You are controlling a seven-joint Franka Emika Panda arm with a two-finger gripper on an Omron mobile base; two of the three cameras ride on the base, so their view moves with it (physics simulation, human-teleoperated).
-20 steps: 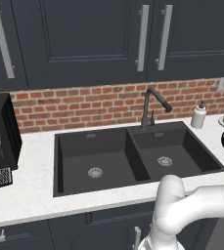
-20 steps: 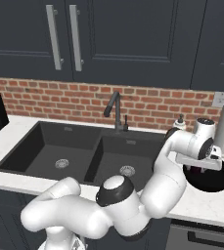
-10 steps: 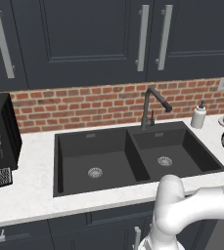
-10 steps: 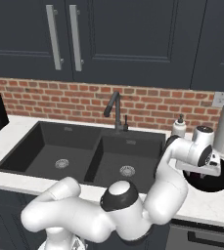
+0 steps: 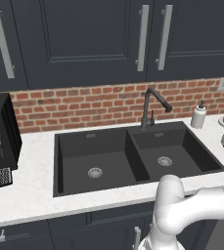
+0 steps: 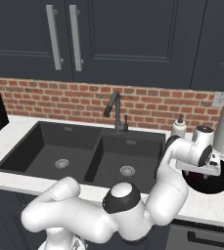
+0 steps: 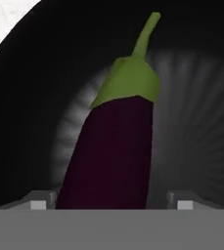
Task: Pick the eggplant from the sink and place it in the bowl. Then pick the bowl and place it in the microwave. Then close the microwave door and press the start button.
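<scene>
Lying in the black bowl point(image 7: 30, 97) right of the sink point(image 6: 99, 151), a dark purple, green-capped eggplant point(image 7: 111, 151) between the spread, released gripper point(image 7: 111, 202) tips.

The white arm is reaching far to the right, elbow bent low and near, wrist turning downward, while the gripper point(image 7: 108, 204) is pointing straight down with its two fingertips spread wide apart.
</scene>
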